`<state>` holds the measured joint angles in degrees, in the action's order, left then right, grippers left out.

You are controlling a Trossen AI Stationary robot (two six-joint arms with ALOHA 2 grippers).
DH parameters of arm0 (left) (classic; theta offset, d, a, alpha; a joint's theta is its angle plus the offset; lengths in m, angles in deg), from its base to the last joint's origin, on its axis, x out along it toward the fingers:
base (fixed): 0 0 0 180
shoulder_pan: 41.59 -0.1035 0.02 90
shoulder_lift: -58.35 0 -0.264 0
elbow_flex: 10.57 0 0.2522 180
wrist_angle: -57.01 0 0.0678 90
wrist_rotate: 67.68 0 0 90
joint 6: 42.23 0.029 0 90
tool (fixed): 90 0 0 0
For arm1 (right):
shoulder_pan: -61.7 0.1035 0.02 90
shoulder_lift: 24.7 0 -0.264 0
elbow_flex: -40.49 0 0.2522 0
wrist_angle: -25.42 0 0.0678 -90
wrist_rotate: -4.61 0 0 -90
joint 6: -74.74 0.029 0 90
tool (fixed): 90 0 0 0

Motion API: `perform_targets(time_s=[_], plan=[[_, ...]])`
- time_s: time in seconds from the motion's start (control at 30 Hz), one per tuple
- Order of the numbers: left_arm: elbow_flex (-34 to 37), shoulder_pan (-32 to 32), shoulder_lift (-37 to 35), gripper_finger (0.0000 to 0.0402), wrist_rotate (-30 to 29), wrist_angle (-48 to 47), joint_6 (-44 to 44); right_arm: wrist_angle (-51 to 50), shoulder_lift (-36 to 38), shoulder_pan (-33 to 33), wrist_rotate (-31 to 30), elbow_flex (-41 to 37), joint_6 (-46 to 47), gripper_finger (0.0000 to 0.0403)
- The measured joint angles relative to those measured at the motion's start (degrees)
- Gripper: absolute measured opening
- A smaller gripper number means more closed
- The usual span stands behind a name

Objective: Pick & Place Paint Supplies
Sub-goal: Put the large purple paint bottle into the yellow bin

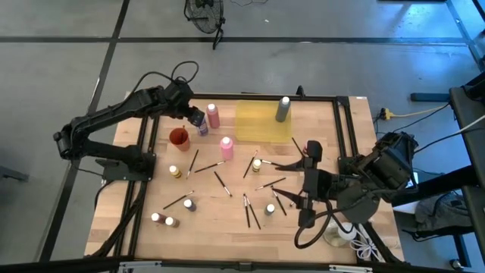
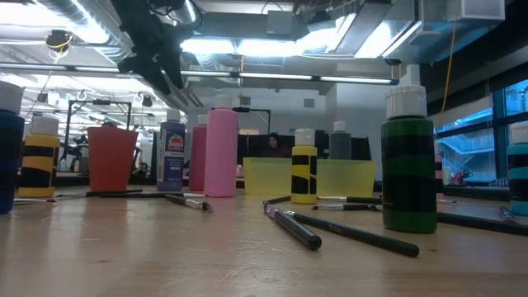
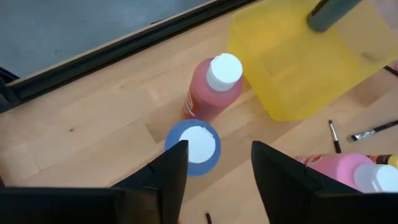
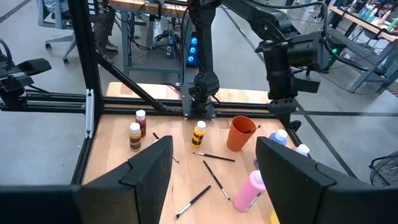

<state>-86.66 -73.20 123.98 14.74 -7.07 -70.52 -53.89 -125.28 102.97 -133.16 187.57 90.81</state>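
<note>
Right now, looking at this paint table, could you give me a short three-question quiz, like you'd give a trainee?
1. True or false: the left gripper is clamped on the blue bottle.
2. What sits inside the orange cup? A) a paintbrush B) a pink bottle C) nothing
3. Fill in: the grey bottle stands in the ______ bin.

Key:
1. False: the gripper hangs open above the bottle's white cap.
2. A, seen from the right wrist view.
3. Yellow.
</note>
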Motion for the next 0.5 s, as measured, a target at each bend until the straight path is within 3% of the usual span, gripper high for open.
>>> perform_targets(time_s=[0.27, 0.5], plan=[[0.0, 0.0, 0.0, 0.025, -0.4, -0.9, 0.5, 0.0, 0.0, 0.0, 0.0, 0.0, 0.0, 0.0234], [0.0, 0.9, 0.2, 0.0262, -0.1, -0.9, -0.5, 0.0, 0.0, 0.0, 0.0, 0.0, 0.0, 0.0234]])
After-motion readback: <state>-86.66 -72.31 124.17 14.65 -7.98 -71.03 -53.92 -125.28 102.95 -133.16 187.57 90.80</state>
